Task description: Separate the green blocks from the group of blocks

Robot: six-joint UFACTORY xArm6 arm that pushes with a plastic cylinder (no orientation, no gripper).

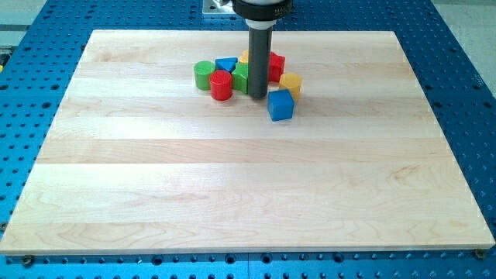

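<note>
A cluster of blocks sits near the view's top centre of the wooden board [232, 170]. A green cylinder [204, 74] is at the cluster's left. A red cylinder [221, 85] is just right of it, with a blue block [226, 64] behind. A second green block [242, 78] sits in the middle, touching the rod's left side. A red block [277, 67] and a yellow block [291, 84] lie to the right, and another yellow block [244, 56] peeks out behind. A blue cube [280, 105] is at the lower right. My tip [258, 96] rests among the blocks, between the green block and the blue cube.
The board lies on a blue perforated table [457, 62]. The arm's dark rod comes down from the view's top centre and hides part of the cluster behind it.
</note>
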